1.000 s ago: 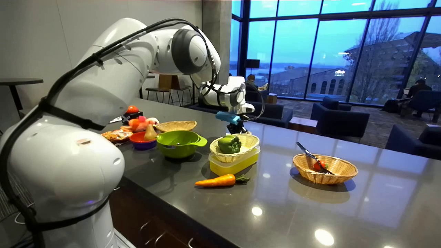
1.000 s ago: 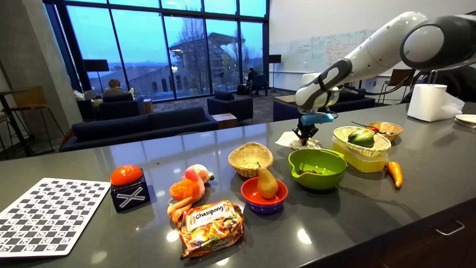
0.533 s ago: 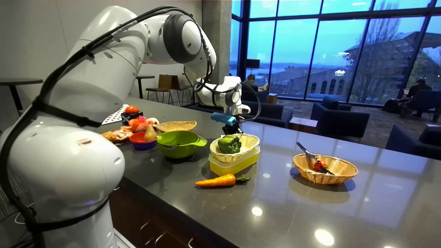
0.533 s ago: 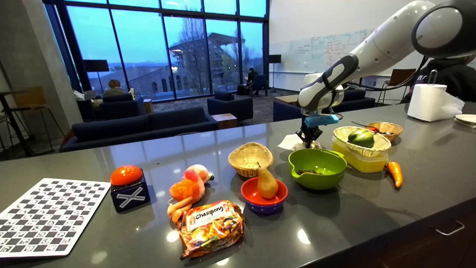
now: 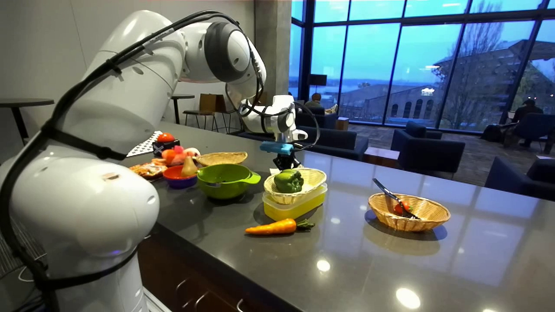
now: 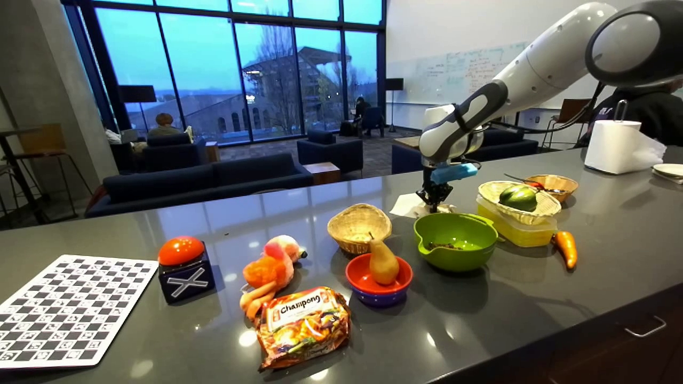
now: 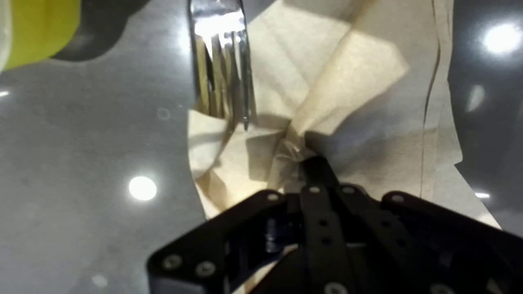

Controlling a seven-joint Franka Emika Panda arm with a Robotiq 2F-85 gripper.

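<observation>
My gripper (image 7: 309,167) has its black fingers together on a crumpled fold of a pale paper napkin (image 7: 359,65), which lies on the dark counter. A shiny metal fork (image 7: 220,28) lies at the napkin's edge in the wrist view, tines towards the gripper. In an exterior view the gripper (image 6: 435,205) is low over the counter, just behind the green bowl (image 6: 456,258), and part of the napkin (image 6: 406,205) shows beside it. In an exterior view the gripper (image 5: 286,164) is behind the wicker basket with a green pepper (image 5: 289,181), which hides its fingertips.
The basket stands on a yellow container (image 5: 295,211). A carrot (image 5: 277,227) lies before it. A wicker basket (image 5: 407,223) holds a tomato and a dark utensil. Also there are a pear (image 6: 383,264) in a red bowl, a noodle packet (image 6: 304,328) and a red button (image 6: 182,252).
The gripper shifts slightly right, then back left, in an exterior view; the napkin shifts with it. The other objects on the counter stay where they are.
</observation>
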